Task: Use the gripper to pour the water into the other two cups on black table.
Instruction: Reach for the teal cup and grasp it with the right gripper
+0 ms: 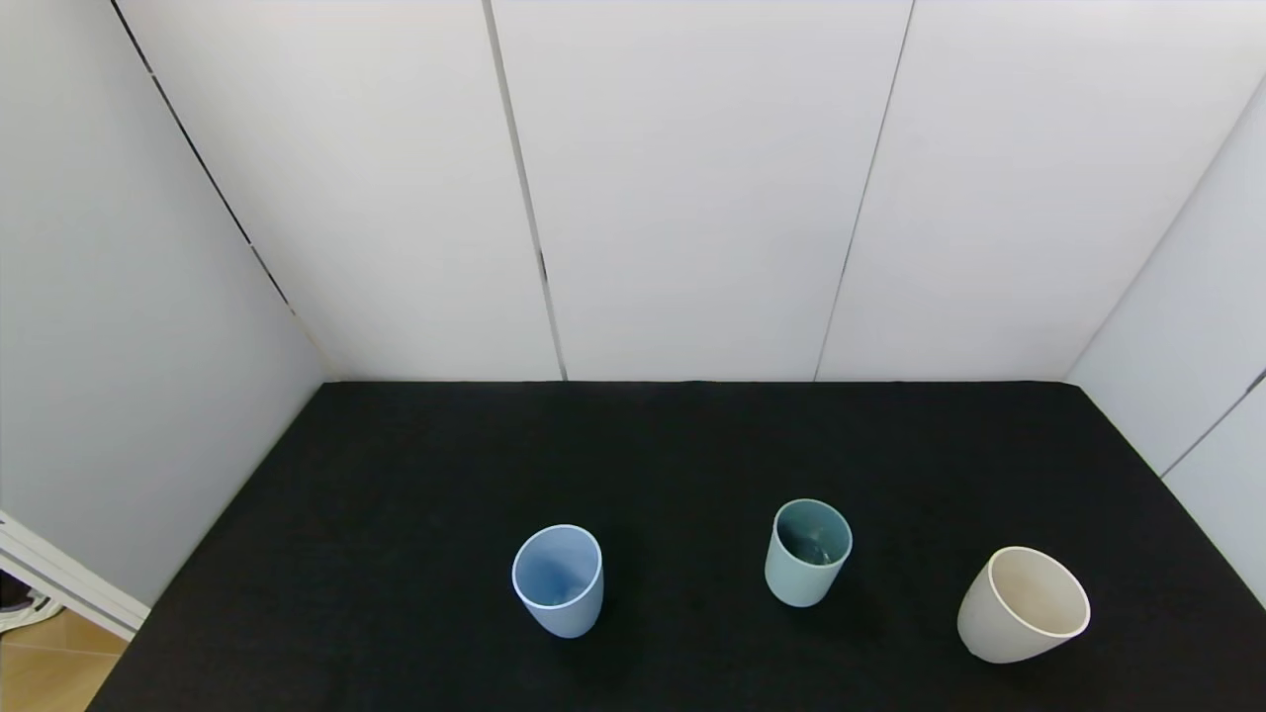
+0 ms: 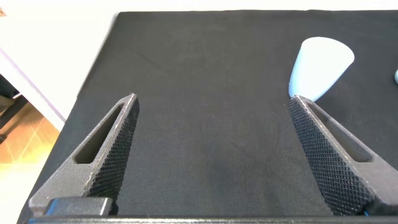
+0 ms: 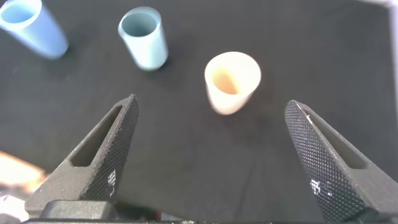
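Observation:
Three cups stand upright in a row near the front of the black table (image 1: 692, 445). The light blue cup (image 1: 559, 579) is at the left, the teal-green cup (image 1: 808, 551) in the middle with a faint glint of water inside, and the cream-white cup (image 1: 1023, 604) at the right. No arm shows in the head view. My left gripper (image 2: 211, 102) is open and empty over bare table, with the light blue cup (image 2: 320, 67) beyond one fingertip. My right gripper (image 3: 210, 106) is open and empty, above the table, with the cream-white cup (image 3: 232, 81) ahead, the teal-green cup (image 3: 143, 37) and the light blue cup (image 3: 32, 26) farther off.
White wall panels (image 1: 692, 188) close the table in at the back and on both sides. The table's left edge (image 2: 81, 99) drops to a wooden floor (image 1: 49, 672).

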